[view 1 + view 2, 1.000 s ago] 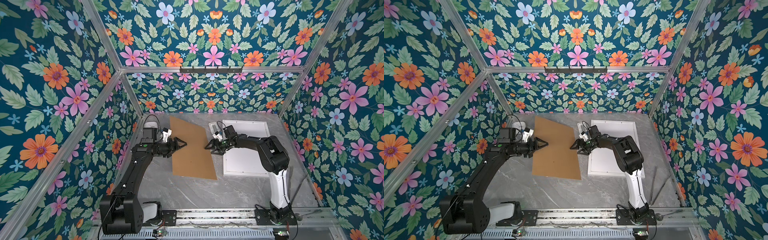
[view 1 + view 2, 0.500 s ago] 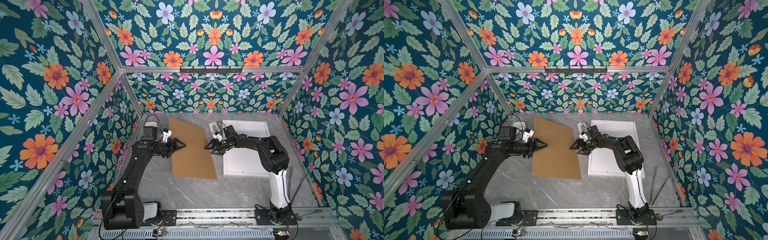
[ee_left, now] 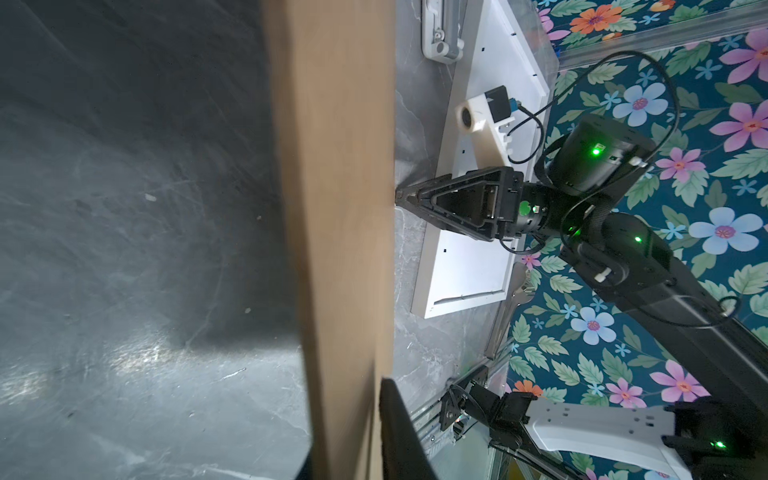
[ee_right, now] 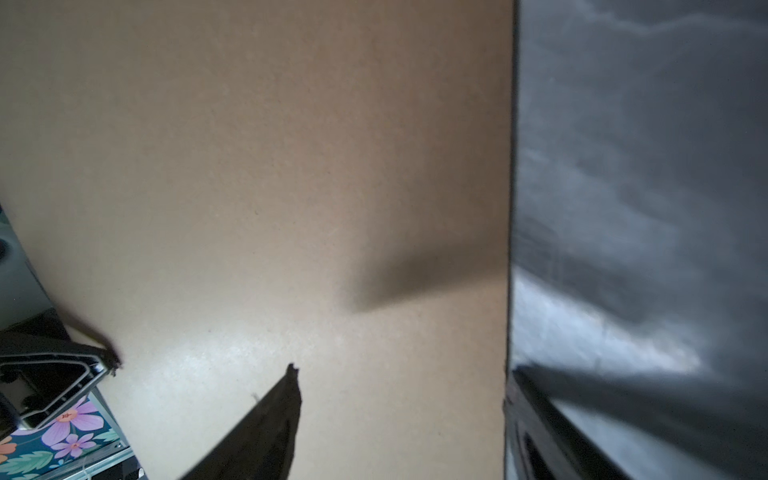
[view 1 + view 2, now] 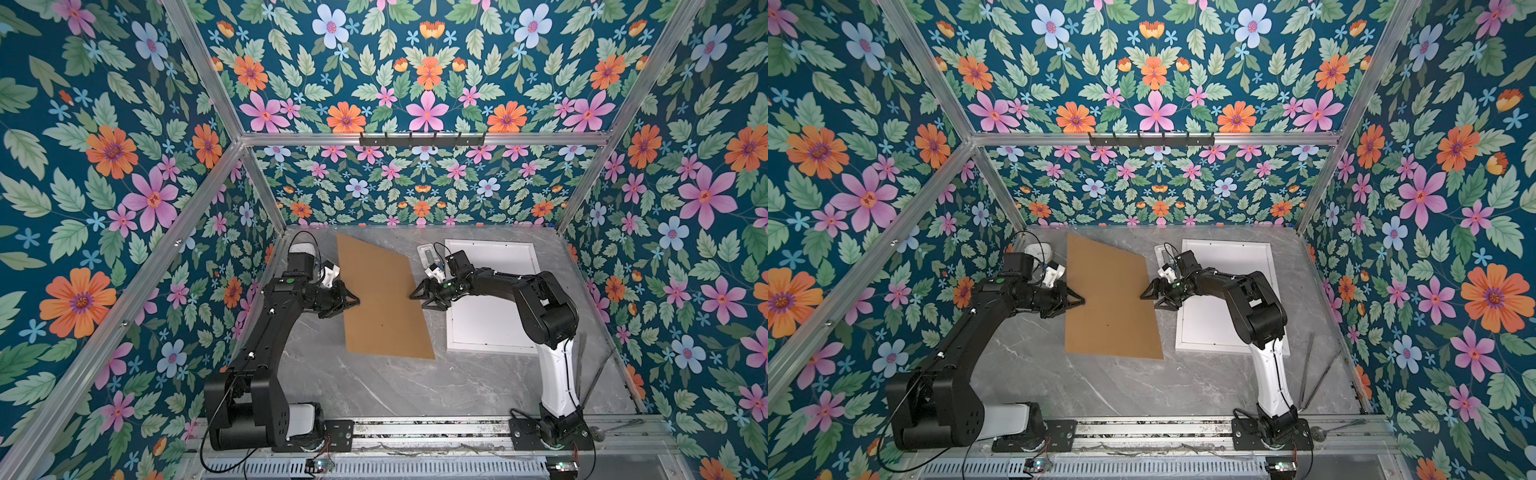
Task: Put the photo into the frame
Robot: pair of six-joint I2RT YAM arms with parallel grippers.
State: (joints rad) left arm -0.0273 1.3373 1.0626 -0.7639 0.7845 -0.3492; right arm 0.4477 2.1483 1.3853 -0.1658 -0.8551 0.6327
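The left claw [image 5: 355, 300] has pinched shut on the brown board [image 5: 382, 320]; right claw [image 5: 419, 302] stays wide open

Left fingers [image 5: 347, 299] pinched, right fingers [image 5: 420, 293] spread (tips facing inward)

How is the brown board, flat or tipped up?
Tipped up: left gripper pinches one edge of the brown board, and its shadow darkens the table underneath.

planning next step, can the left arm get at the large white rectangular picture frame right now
Probably not: the left gripper looks shut on the flat brown backing board, which hangs between it and the white frame.
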